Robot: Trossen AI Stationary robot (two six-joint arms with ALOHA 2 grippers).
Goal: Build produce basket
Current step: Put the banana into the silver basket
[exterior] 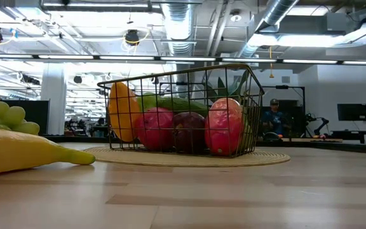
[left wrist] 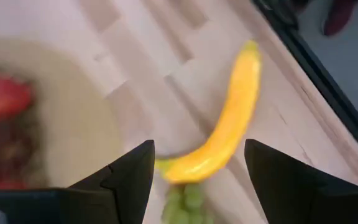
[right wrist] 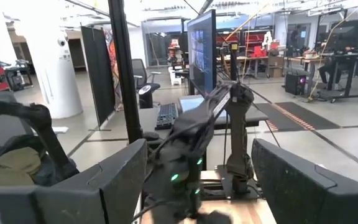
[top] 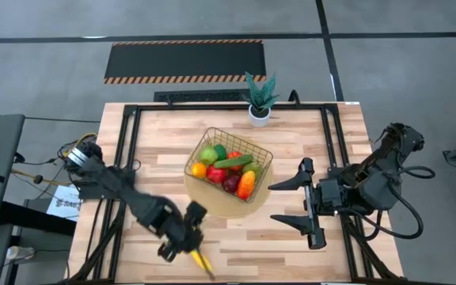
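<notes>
Banana (top: pixel 202 260) lies at table (top: pixel 291 245) edge.

A grey concrete floor (top: pixel 386 71) surrounds the pale wooden bench (top: pixel 236 245), with a black hazard-striped mat (top: pixel 184 61) beyond it. Overhead run silver ducts (exterior: pixel 176 25) and strip lights (exterior: pixel 138 58). Dark partition panels (right wrist: pixel 98 68), a monitor (right wrist: pixel 201 53) and office chairs (right wrist: pixel 142 78) fill the room.

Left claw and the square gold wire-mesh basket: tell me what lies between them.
High view: only bare wooden tabletop and the round tan mat's edge separate the left claw from the basket.
</notes>
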